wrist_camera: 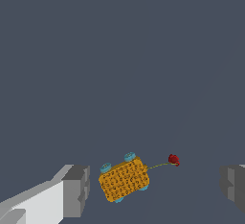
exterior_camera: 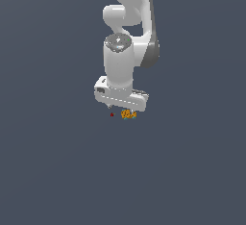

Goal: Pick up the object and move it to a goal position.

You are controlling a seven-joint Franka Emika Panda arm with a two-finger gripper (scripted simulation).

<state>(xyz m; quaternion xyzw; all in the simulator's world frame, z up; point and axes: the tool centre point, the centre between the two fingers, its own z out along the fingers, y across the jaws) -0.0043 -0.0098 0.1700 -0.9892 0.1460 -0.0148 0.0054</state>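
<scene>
Small orange-yellow speckled block (wrist_camera: 124, 180) with pale blue studs on its edges sits low in the wrist frame, between the two grey fingertip pads (wrist_camera: 76, 191), nearer one pad and tilted against the closing line. It looks rigid, light and easily knocked aside, so you should pinch across the flat speckled sides, not the studs. A thin line joins it to a dark red dot (wrist_camera: 173, 160) nearby. The white gripper (exterior_camera: 122, 107) stands wide, holding nothing, just above it mid-frame.

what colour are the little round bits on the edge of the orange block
Light blue-teal, on the orange-yellow speckled block; clearest in the wrist view.
</scene>
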